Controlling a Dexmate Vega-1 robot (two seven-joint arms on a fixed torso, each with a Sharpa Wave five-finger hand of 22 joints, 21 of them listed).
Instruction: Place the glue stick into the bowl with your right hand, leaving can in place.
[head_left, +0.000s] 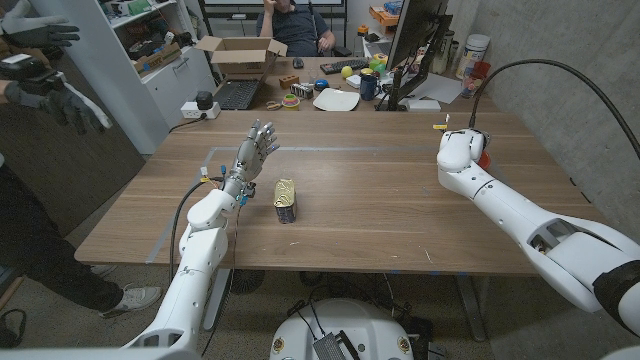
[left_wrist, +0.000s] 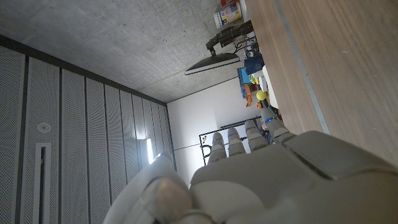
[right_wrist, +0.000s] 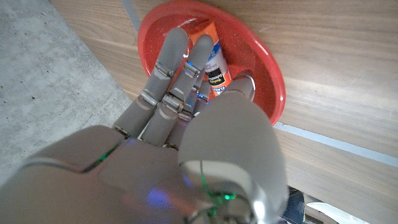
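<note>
Fingers of the right hand reach into the red bowl, stretched over the glue stick, which lies inside against them; whether they grip it I cannot tell. Its label print is too small to read. Left hand is raised, fingers spread and holding nothing, beside the can on the surface.

The wooden table lies mostly bare between the two arms, with wide room to pass. Near the left hand stands the can, just beside the forearm, the one obstacle there. The right hand reaches into the red bowl, where the glue stick takes room.
</note>
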